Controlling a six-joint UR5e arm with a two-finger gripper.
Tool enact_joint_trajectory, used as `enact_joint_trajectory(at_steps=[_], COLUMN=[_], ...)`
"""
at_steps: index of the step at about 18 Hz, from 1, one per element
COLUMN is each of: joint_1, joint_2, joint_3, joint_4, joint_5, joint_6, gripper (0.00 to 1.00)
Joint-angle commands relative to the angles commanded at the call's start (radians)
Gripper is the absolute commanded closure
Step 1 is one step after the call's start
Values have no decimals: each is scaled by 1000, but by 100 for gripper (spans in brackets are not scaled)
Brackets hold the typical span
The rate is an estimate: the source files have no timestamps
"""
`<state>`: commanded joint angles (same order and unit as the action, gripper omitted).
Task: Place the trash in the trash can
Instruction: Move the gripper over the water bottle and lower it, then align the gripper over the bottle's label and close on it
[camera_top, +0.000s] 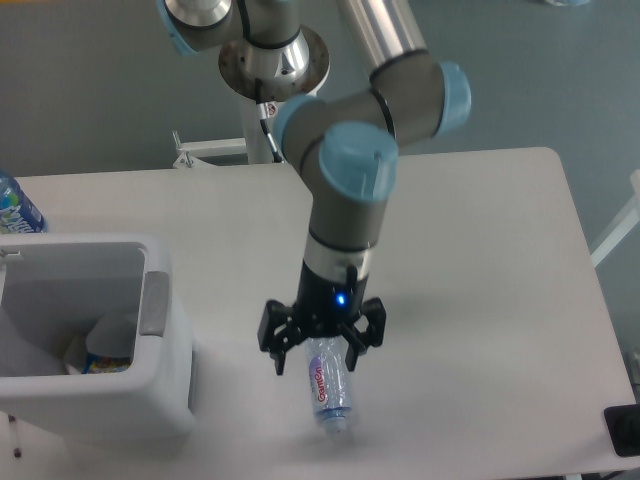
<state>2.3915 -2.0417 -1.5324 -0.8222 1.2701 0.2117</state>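
The crushed clear plastic bottle (328, 388) with red lettering lies on the white table near its front edge, cap end pointing toward the front. My gripper (320, 350) points down at a slant over the bottle's upper end, and its black fingers (279, 352) stand spread on either side of it. The jaws look open and not closed on the bottle. The trash can (170, 370) is the large white bin at the left, with a grey pad (155, 301) on its right rim. The crumpled wrapper cannot be made out for sure.
Something white with a blue-and-yellow print (103, 357) lies inside the bin. A blue-labelled water bottle (14, 206) stands behind the bin at the far left edge. A black object (622, 431) sits at the table's front right corner. The arm's base (274, 60) is at the back.
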Motion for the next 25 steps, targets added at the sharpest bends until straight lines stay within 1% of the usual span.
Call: enact_joint_trajectory(at_steps=[2, 4, 6, 8, 11, 18, 22, 23, 25], joint_1=[5, 3, 3, 3, -5, -15, -37, -37, -38], joint_2=[-15, -29, -43, -43, -48, -51, -74, -81, -78], joint_3=[-8, -14, -15, -28, -41, -37, -37, -35, -40], joint_4=[-6, -18, -23, -35, -38, -25, -5, -3, -9], joint_5=[27, 110, 138, 146, 201, 199, 201, 201, 202], joint_6=[9, 12, 12, 12, 12, 9, 6, 0, 9], gripper=[0, 0, 0, 0, 0, 0, 0, 0, 0])
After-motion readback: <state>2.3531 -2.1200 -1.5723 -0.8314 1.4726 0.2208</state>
